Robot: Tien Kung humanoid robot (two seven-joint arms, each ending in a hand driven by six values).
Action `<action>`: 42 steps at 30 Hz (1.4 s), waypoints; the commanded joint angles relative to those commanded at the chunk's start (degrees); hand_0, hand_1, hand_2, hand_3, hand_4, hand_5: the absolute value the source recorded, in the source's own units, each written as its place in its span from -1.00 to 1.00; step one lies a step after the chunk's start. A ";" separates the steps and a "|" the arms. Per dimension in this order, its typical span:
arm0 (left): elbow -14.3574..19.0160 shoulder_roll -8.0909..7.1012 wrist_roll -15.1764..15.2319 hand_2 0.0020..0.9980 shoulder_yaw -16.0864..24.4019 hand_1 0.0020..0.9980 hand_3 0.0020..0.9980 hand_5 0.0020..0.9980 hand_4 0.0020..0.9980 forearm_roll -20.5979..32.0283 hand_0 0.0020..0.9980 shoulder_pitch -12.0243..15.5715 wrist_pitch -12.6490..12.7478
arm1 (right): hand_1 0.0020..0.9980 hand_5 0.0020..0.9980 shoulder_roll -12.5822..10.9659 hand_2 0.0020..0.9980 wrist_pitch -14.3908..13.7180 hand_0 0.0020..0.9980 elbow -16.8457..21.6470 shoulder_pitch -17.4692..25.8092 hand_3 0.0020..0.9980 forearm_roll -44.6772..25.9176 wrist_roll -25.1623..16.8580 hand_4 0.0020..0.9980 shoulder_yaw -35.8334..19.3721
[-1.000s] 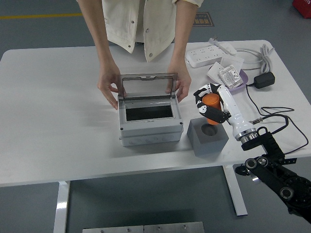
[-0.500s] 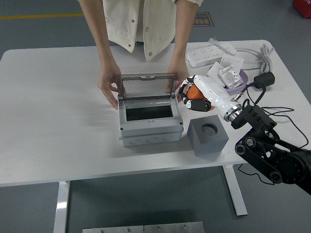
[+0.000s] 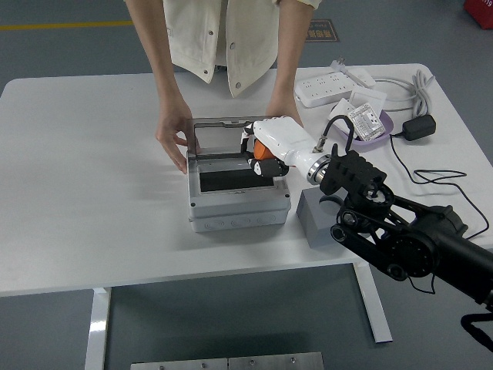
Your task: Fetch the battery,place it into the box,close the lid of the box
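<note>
An orange battery point(image 3: 266, 150) is held in my right hand point(image 3: 262, 154), whose white fingers are curled around it above the right part of the open grey box point(image 3: 237, 202). The box's clear lid point(image 3: 228, 132) stands upright at the back. A person at the far side steadies the box with a hand point(image 3: 171, 139) on its left and another point(image 3: 286, 116) behind its right. The dark inside of the box shows below the battery. My left arm is out of sight.
A grey block point(image 3: 317, 223) with a round hole, partly hidden by my forearm, sits right of the box. At the back right lie a white power strip point(image 3: 333, 86), a purple tray point(image 3: 368, 123) with small parts, a black adapter point(image 3: 420, 127) and cables.
My right hand lifted the battery out of the grey block and carried it left, from above the block to over the open box. The person's hands stayed on the box.
</note>
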State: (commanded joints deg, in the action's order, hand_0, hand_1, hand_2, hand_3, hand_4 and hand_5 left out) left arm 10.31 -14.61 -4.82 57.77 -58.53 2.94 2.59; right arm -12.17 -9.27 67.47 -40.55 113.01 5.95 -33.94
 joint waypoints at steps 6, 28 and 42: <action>0.00 -0.07 -0.29 0.18 0.22 0.51 0.05 -1.00 -0.68 -0.29 0.15 0.07 -0.03 | -0.63 -1.00 3.64 -0.53 0.47 -0.90 -2.37 -1.92 -0.54 -0.08 0.48 -1.00 1.52; 0.00 -0.50 -0.42 0.18 -0.30 0.51 0.05 -1.00 -0.68 -0.31 0.16 -0.80 -0.13 | -0.62 -1.00 9.85 -0.52 1.93 -0.89 -11.03 -5.83 -0.52 -1.98 0.06 -1.00 5.75; 0.00 -0.68 -0.38 0.18 -0.76 0.51 0.05 -1.00 -0.69 0.26 0.16 -1.07 -0.07 | -0.19 -0.56 9.51 -0.06 4.44 -0.22 -10.78 -5.99 0.20 -1.08 -1.84 0.05 5.99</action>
State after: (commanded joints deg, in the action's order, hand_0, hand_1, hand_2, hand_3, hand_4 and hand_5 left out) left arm 10.31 -15.29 -5.20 57.01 -58.27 1.87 2.52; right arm -2.66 -4.83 56.69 -46.54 111.93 4.11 -27.95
